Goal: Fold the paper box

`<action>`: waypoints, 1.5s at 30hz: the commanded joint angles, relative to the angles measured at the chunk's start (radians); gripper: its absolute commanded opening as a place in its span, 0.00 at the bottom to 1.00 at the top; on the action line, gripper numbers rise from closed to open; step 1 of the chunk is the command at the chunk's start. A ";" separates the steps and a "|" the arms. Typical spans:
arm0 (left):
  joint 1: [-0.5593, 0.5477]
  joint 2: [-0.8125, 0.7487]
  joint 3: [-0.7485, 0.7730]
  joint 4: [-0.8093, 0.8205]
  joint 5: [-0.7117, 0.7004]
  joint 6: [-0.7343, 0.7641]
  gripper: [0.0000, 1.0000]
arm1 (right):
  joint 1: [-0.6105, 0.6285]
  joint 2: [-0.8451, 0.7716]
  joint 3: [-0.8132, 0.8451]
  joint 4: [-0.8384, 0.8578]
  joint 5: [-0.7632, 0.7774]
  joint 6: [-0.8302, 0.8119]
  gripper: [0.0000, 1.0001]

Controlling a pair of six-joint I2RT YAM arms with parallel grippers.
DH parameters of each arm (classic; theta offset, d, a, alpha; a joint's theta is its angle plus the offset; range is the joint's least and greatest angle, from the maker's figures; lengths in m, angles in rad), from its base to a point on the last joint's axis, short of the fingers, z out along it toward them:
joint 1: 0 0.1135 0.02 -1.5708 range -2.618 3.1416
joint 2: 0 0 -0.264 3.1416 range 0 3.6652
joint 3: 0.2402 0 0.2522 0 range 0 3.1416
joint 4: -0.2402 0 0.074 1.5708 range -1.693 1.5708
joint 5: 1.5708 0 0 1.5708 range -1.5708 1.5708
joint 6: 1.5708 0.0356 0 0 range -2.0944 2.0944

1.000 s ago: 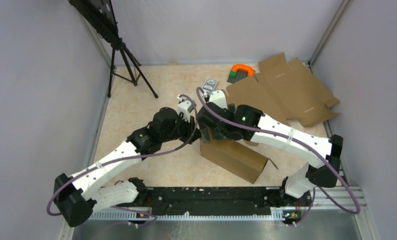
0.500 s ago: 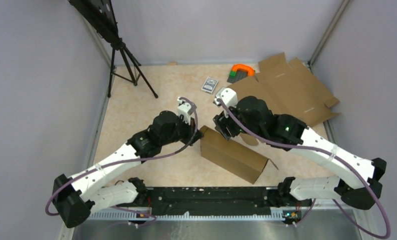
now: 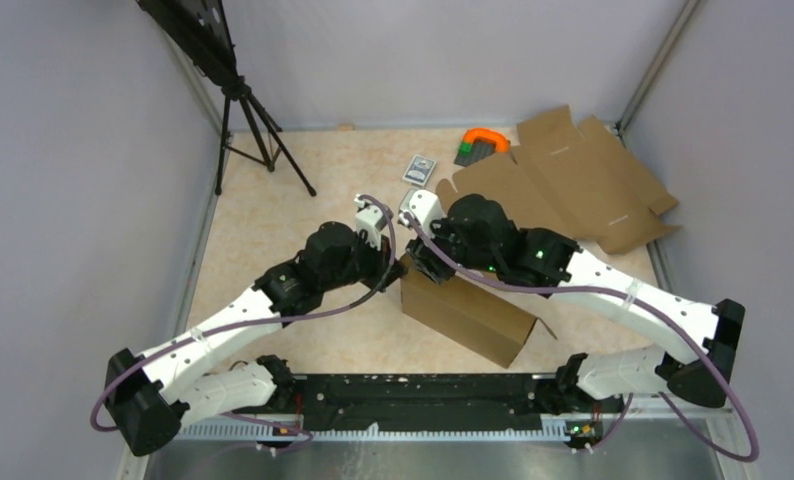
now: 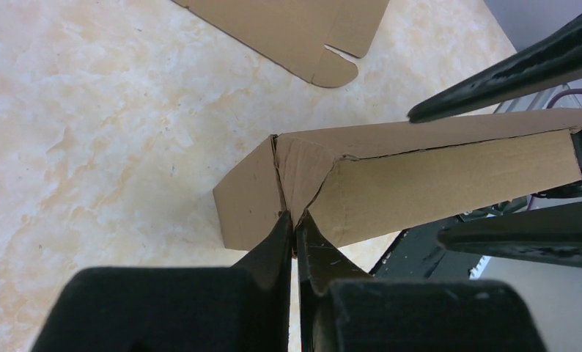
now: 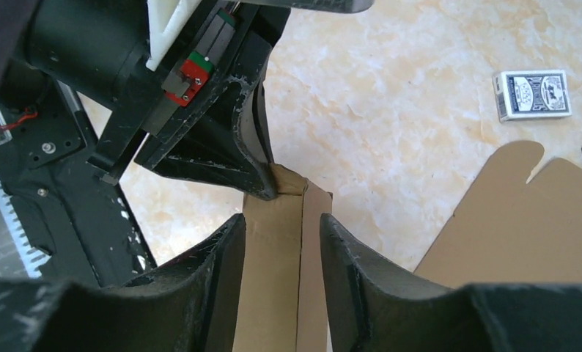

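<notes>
The paper box is a brown cardboard form lying mid-table, long side running from upper left to lower right. My left gripper is shut on a flap at the box's upper-left corner. In the left wrist view the fingertips pinch that cardboard corner. My right gripper is open at the same end. In the right wrist view its fingers straddle the box's narrow face, just behind the left gripper's tips.
A second flat brown cardboard blank lies spread at the back right, close behind the right arm. A small grey card pack and an orange and green object lie at the back. A black tripod stands back left.
My right gripper drew back right off the box, then came back left onto its upper-left end. My left gripper held its pinch on the corner; the box stayed put.
</notes>
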 commanded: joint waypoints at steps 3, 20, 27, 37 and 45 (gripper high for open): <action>-0.009 -0.011 -0.010 0.014 0.011 0.020 0.02 | 0.046 0.014 -0.032 0.057 0.092 -0.062 0.32; -0.009 -0.033 -0.007 0.017 0.028 0.004 0.35 | 0.084 -0.013 -0.147 0.146 0.197 -0.123 0.00; -0.009 -0.044 0.042 -0.013 -0.004 0.020 0.19 | 0.085 -0.051 -0.180 0.151 0.189 -0.125 0.00; -0.014 0.002 0.079 -0.045 0.037 0.052 0.00 | 0.086 -0.045 -0.177 0.134 0.193 -0.104 0.00; -0.031 0.024 0.071 -0.054 0.074 0.049 0.00 | 0.085 -0.042 -0.183 0.135 0.212 -0.096 0.00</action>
